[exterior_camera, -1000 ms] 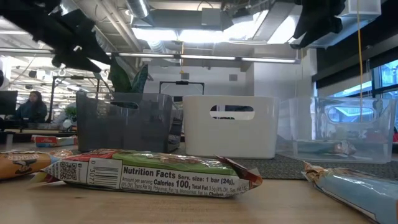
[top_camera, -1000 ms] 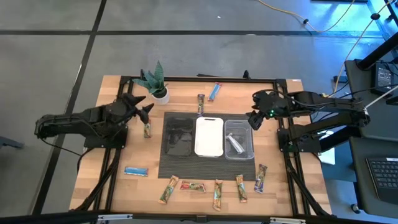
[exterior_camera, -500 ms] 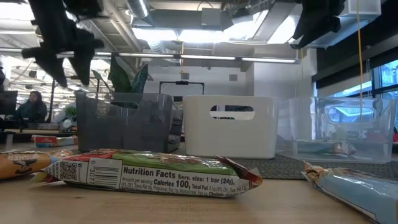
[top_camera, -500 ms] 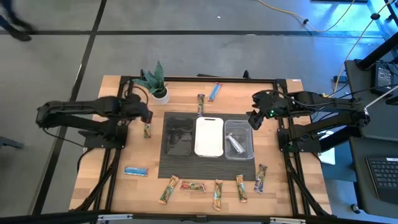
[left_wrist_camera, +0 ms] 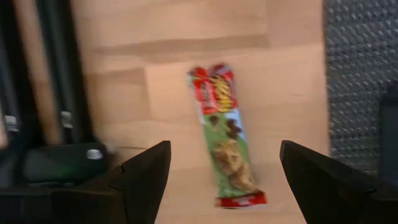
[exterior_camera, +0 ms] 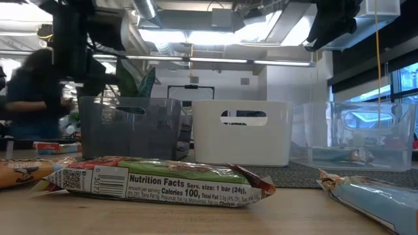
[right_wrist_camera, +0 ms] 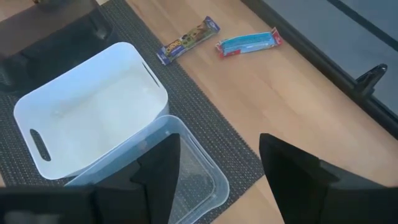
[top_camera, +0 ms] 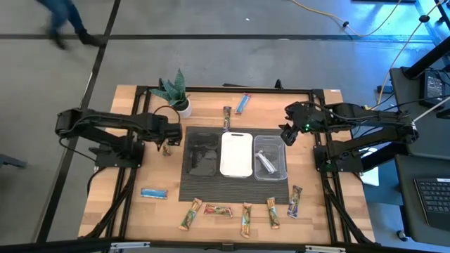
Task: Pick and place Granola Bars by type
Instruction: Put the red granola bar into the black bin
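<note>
Granola bar [left_wrist_camera: 227,137] under open left pincer [left_wrist_camera: 224,171] (partly hidden in high view).

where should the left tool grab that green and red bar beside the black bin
Take the green and red bar across its narrow middle, coming straight down from above. It lies flat on the wood, clear of the black bin, and the left tool hangs open above it, fingers either side.

1. Ceiling lights [exterior_camera: 196,36] are glaring white across the low view, leaving the arms as dark silhouettes.
2. Motion blur is smearing the left wrist view, softening the granola bar [left_wrist_camera: 227,134].
3. A person [exterior_camera: 29,98] is blurring in the background.
4. The bench [top_camera: 133,179] is sitting evenly lit, shadows soft.
</note>
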